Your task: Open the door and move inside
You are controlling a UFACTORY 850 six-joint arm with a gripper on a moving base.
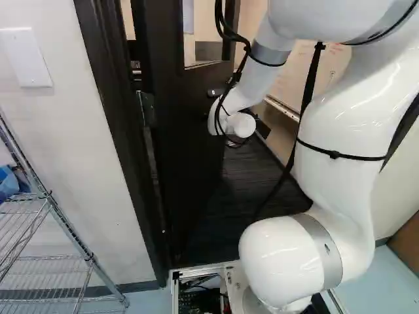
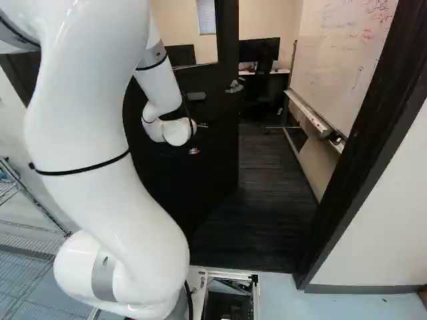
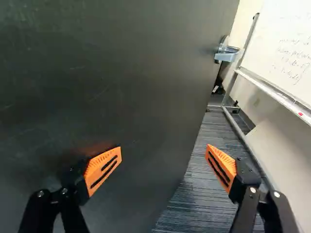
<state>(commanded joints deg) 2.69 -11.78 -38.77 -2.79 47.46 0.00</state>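
Arm: glossy white, rounded housings; grey joint bands, narrow black straps, black cables along the forearm. Gripper: black, two-fingered, silvery screws. Pads: orange, tapered, finely ribbed, with black slots.

Soft, fairly bright light spread over the pale wall and left glossy highlights along the white arm. The door and the carpet sank into deep shade, their detail thin. In the wrist view the door carried a dull grey sheen and a reddish glow near one orange pad, while the whiteboard looked washed out, its writing faint. The light probably came from overhead.
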